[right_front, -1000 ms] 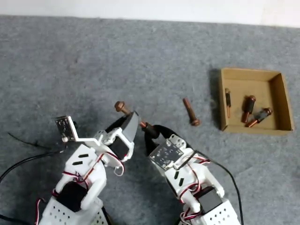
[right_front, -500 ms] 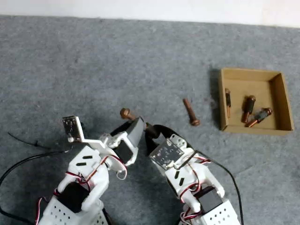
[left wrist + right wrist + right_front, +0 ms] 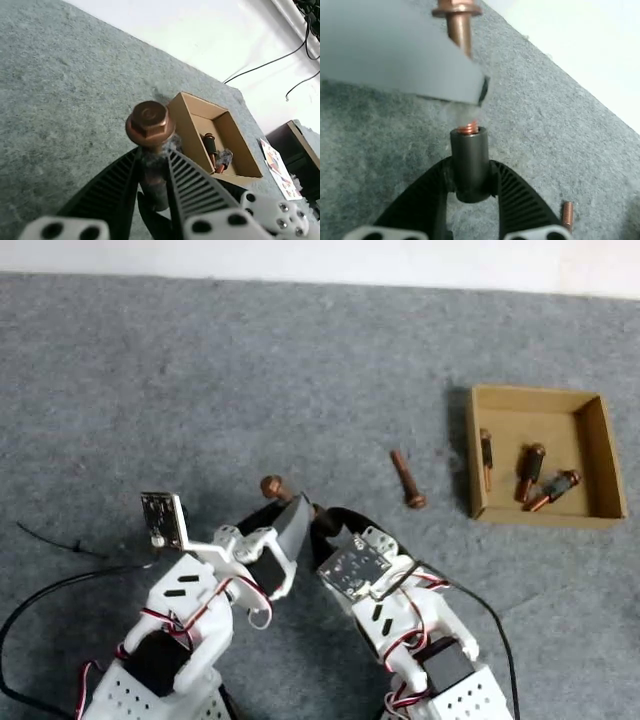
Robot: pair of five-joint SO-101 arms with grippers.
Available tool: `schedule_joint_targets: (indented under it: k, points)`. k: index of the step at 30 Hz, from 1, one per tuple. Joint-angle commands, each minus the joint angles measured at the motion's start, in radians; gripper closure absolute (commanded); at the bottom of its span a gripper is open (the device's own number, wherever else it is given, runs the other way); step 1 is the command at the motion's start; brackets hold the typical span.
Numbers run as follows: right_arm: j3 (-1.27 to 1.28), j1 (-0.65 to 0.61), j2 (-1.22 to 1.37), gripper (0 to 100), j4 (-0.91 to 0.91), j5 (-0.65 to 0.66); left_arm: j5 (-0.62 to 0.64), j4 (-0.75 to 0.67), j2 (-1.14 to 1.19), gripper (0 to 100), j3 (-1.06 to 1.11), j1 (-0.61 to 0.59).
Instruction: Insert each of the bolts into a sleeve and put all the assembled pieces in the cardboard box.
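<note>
Bolt [image 3: 149,122] clamped in left gripper [image 3: 153,154], tip at mouth of sleeve [image 3: 468,150] clamped in right gripper [image 3: 469,172]; cardboard box [image 3: 540,518] at two o'clock from both.

Fixed high camera looks steeply down over the table [image 3: 200,370] from the arms' side; each wrist camera sights close along its own fingers, left gripper [image 3: 152,162] and right gripper [image 3: 470,172]; all three share the held bolt [image 3: 272,485], high and left wrist also the cardboard box [image 3: 536,392].
</note>
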Motion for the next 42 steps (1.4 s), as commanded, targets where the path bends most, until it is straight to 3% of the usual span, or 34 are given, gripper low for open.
schedule_joint_targets:
  k: [1,11,17,24,29,37,42]
  points:
    - [0.157,0.018,-0.016,99.4,-0.03,0.009,-0.021,0.011,-0.002,99,0.018,0.025]
    - [0.157,0.018,-0.018,99.4,-0.03,0.012,-0.078,-0.031,-0.002,99,0.076,0.062]
    - [0.157,0.018,-0.018,99.4,-0.03,0.011,-0.074,-0.031,-0.002,85,0.088,0.065]
    - [0.157,0.018,-0.018,99.4,-0.03,0.012,-0.072,-0.031,-0.002,84,0.088,0.065]
    - [0.157,0.019,-0.018,99.4,-0.03,0.014,-0.069,-0.031,-0.002,75,0.085,0.058]
    - [0.157,0.048,-0.018,99.4,-0.035,0.011,0.163,-0.032,-0.002,71,-0.004,-0.219]
    - [0.157,0.051,-0.018,99.4,-0.035,0.009,0.203,-0.078,-0.002,71,-0.001,-0.298]
